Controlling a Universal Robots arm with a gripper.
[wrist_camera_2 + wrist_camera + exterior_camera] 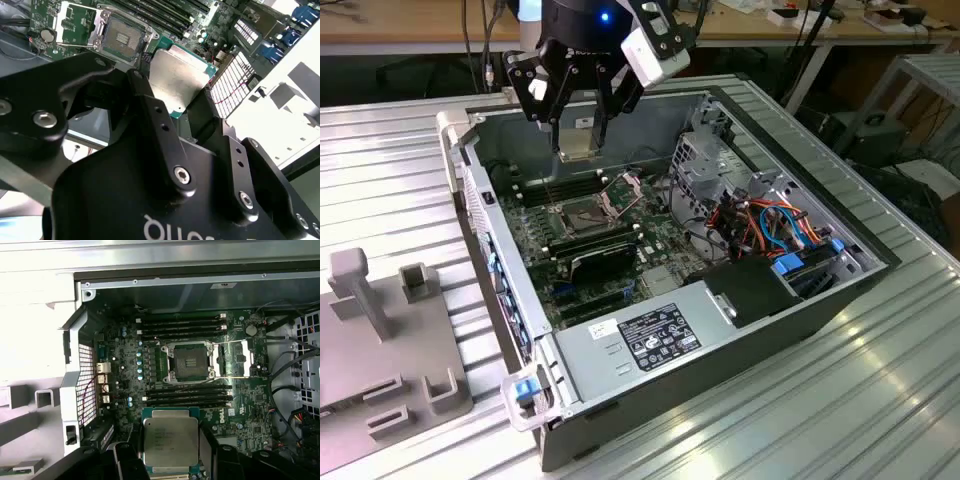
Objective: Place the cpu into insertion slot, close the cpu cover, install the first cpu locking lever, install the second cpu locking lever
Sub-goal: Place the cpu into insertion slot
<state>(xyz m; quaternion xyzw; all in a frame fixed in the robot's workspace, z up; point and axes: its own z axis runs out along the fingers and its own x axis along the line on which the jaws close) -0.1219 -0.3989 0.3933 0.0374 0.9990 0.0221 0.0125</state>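
In the upper middle of the exterior view, my gripper [580, 125] is clamped on the cpu [578, 143] and holds it in the air above the motherboard [535, 250], touching nothing. Just below it the insertion slot [582, 215] lies bare, and to its right the cpu cover [620, 188] stands flipped open. I judge that nothing is seated and all four steps are left.

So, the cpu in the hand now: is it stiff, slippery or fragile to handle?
The cpu looks like a flat, rigid plate, so it probably will not bend. Its smooth metal top may be slippery, and the hand holds it only at its edges. It is thin, so likely light, and a tilt could shift it.
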